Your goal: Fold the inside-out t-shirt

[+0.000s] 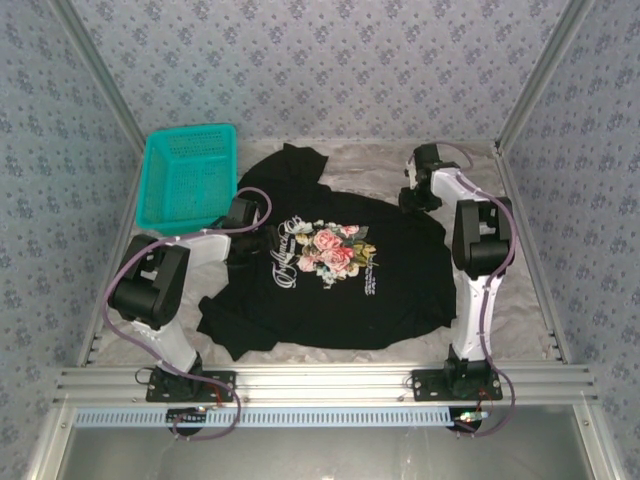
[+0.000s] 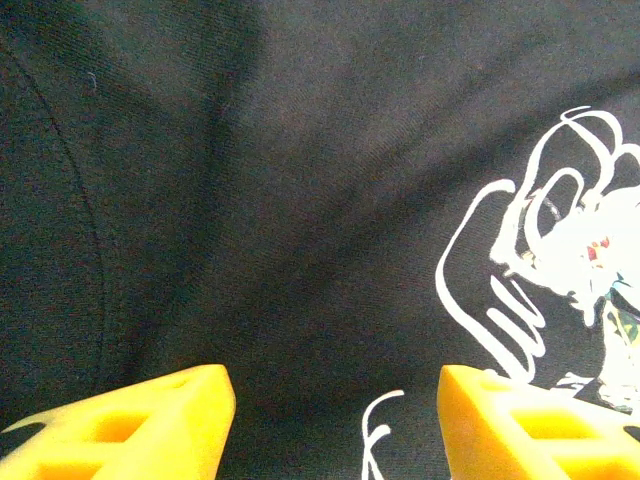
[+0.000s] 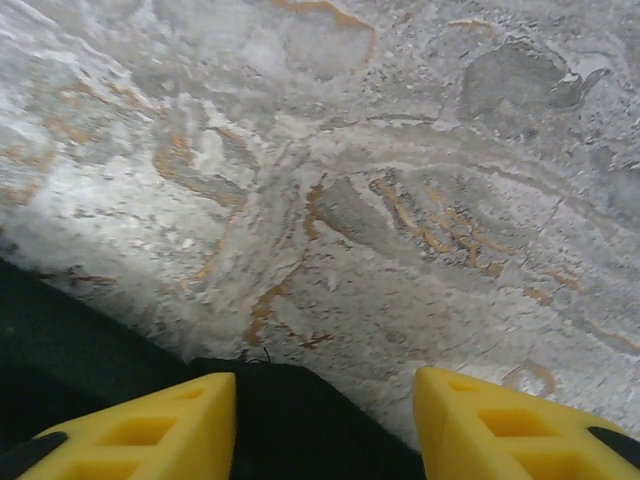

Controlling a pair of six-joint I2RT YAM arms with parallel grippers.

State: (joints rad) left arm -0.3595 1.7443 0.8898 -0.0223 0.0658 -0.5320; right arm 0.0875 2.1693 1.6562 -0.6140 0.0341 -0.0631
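Top external: black printed cloth t-shirt (image 1: 400, 290) spread centre-frame; left hand (image 2: 335, 400) and right hand (image 3: 325, 400) both half open, empty; best pinch edges evenly.

Seen from above, the left arm (image 1: 200, 245) covers one side of the inside-out t-shirt (image 1: 340, 300), whose lettering (image 1: 283, 252) is too small to read. The bottom edge cuts off the fingers of the left gripper (image 2: 335, 420) and right gripper (image 3: 325, 420); the print (image 2: 560, 250) runs past the left wrist view's right edge.
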